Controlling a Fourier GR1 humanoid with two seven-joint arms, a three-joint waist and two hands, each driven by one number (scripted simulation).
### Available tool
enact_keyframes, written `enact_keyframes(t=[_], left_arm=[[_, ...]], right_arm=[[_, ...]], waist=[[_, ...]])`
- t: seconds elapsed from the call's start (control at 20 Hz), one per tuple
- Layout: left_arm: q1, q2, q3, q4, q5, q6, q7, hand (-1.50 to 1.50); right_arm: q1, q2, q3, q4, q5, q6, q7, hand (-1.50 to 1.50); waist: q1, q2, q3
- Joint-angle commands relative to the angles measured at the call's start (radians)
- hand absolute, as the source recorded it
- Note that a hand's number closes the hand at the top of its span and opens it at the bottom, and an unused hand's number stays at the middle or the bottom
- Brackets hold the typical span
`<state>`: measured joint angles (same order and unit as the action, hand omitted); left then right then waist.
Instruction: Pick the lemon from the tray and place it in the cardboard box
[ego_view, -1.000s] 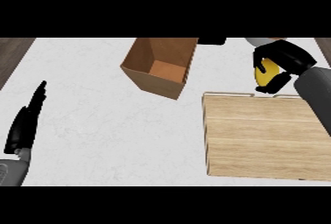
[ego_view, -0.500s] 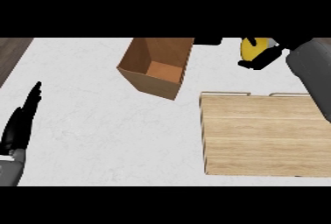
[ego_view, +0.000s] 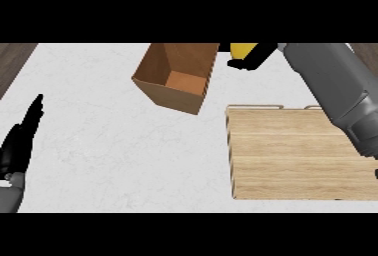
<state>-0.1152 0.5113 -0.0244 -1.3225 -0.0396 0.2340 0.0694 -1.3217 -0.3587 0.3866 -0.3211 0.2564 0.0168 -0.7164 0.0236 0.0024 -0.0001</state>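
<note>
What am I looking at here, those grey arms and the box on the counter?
This is the view from a humanoid robot's head, looking steeply down at a white counter. The grey tubes are its forearms, ending in black hands. The left hand rests open at the view's left edge. The right hand, at the top, has its fingers curled round a yellow lemon, just right of an open cardboard box. The wooden tray lies at the lower right; the right forearm crosses its upper right corner, and the part in view holds nothing.
</note>
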Motion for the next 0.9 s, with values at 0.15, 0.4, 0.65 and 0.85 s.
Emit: enact_keyframes(t=[0.15,0.4,0.65,0.85], left_arm=[[0.004,-0.026,0.002,0.019,-0.023,-0.001,-0.024,0.0],[-0.039,-0.028,0.014,0.052,-0.019,-0.023,-0.021,0.0],[-0.04,-0.036,-0.002,0.021,-0.042,-0.023,-0.01,0.0],[-0.073,-0.058,-0.021,0.011,-0.057,-0.014,0.019,0.0]], right_arm=[[-0.122,0.103,-0.073,0.068,-0.034,0.08,0.165,1.5],[-0.157,0.21,-0.088,0.133,-0.026,0.049,0.217,1.5],[-0.227,0.303,-0.114,0.172,-0.029,0.0,0.316,1.5],[-0.207,0.355,-0.097,0.203,-0.003,-0.085,0.32,1.5]], waist=[[0.01,0.007,-0.001],[0.024,0.017,-0.001],[0.034,0.018,-0.001],[0.055,0.028,-0.002]])
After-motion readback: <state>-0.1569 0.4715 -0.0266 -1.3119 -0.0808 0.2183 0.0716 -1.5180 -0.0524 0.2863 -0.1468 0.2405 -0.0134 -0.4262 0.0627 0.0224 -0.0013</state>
